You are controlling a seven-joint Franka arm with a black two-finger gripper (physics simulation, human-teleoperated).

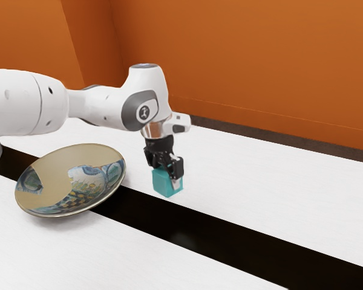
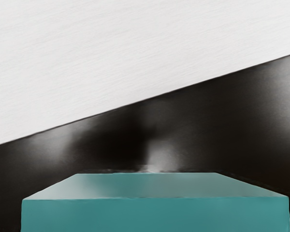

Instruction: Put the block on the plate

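Observation:
In the exterior view my gripper (image 1: 167,176) points down with its fingers on two sides of the teal block (image 1: 162,182), shut on it. The near fingertip lies against one face, while the block hides the tip of the other. No contact shadow shows beneath the block, which looks raised off the table. Toward the exterior view's left, the patterned plate (image 1: 54,158) stands apart from block and gripper, its round face tilted. In the wrist view the teal block (image 2: 154,212) is large and close under my hand.
A glossy black strip (image 1: 230,233) crosses the white table (image 1: 278,187) diagonally, running beneath the plate and past the block. Orange walls (image 1: 248,60) rise behind the table's far edge. The wrist view has the black strip (image 2: 222,116) beyond the block.

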